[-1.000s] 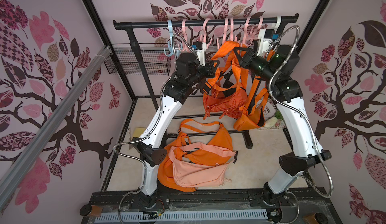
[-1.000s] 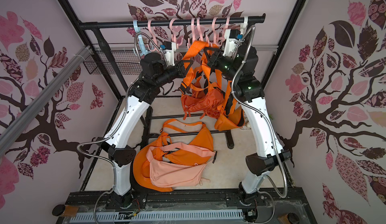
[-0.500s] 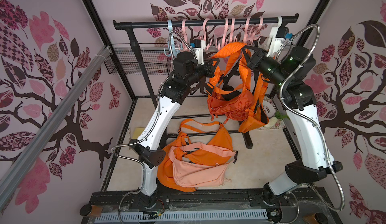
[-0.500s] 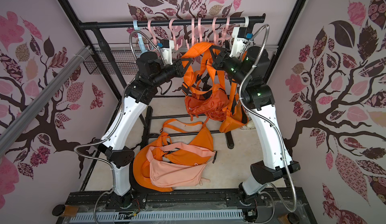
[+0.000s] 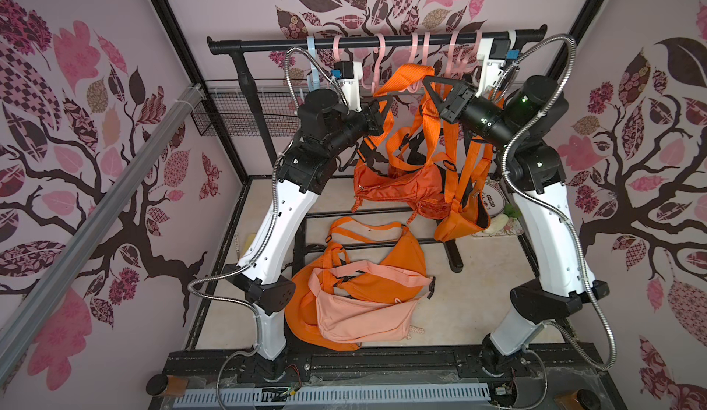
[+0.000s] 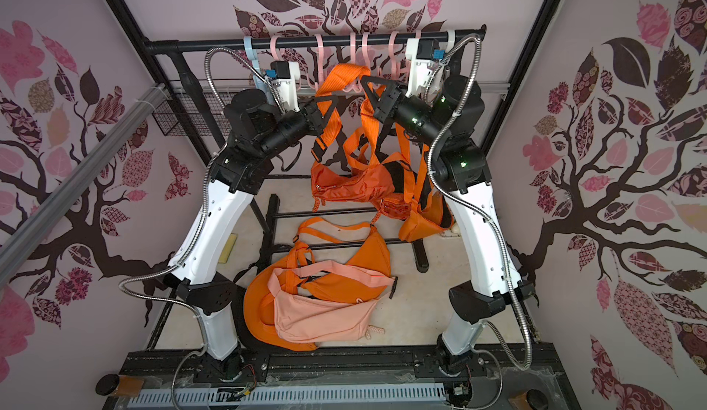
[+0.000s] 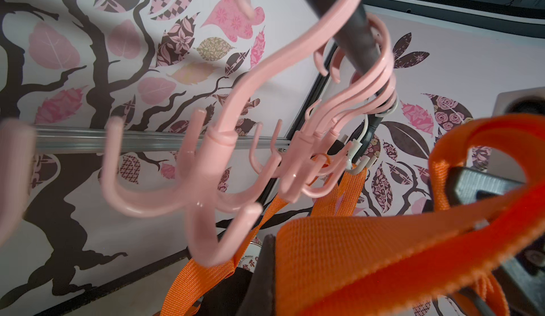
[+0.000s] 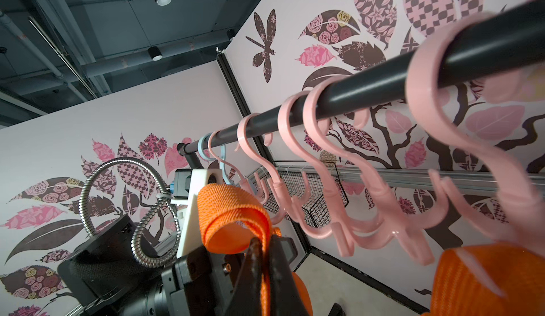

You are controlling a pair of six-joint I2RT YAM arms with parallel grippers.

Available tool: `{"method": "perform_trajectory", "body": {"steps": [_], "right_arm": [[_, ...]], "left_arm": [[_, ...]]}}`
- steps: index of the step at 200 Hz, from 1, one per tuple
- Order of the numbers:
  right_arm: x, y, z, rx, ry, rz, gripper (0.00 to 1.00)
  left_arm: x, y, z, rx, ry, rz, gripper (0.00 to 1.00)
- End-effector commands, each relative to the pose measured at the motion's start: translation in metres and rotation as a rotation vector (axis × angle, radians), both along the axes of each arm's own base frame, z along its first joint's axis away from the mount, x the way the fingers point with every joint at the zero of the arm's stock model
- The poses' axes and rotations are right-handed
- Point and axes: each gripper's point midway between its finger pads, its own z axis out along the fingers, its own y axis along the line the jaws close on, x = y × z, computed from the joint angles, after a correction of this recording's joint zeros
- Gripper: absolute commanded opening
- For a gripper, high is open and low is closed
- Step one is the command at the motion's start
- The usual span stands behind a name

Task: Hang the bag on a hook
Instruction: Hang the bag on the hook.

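The orange bag hangs in mid-air by its strap, which arches up between both grippers just below the pink hooks on the black rail. My left gripper is shut on one side of the strap. My right gripper is shut on the other side, with the strap loop standing up above its jaws. The strap rests on no hook prong.
A second orange bag hangs from a hook at the right of the rail. An orange bag and a peach bag lie on the floor between the arm bases. A wire basket hangs at the back left.
Both arms have risen and carried the strap loop up closer to the hooks. The right arm has stretched up and back. The bag's body has lifted with them.
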Motion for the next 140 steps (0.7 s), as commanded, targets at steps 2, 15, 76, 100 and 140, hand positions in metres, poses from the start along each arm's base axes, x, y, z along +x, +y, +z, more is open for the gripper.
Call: {"method": "perform_trajectory", "body": {"steps": [2, 15, 76, 100, 140], "right_arm": [[0.008, 0.006, -0.008, -0.011, 0.014, 0.013, 0.0], [0.013, 0.004, -0.011, -0.017, 0.015, -0.016, 0.0], [0.028, 0.01, -0.014, 0.004, 0.048, -0.005, 0.0], [0.028, 0.009, -0.01, 0.035, 0.059, -0.018, 0.0], [0.039, -0.004, -0.013, 0.041, 0.079, -0.131, 0.0]], "left_arm": [[0.005, 0.001, -0.003, -0.004, 0.016, 0.008, 0.0], [0.006, 0.001, -0.005, -0.001, 0.02, 0.009, 0.0], [0.015, 0.005, 0.0, -0.021, 0.019, 0.024, 0.0], [0.018, 0.014, 0.007, -0.048, 0.014, 0.042, 0.0], [0.028, 0.022, 0.003, -0.056, 0.024, 0.071, 0.0]]}}
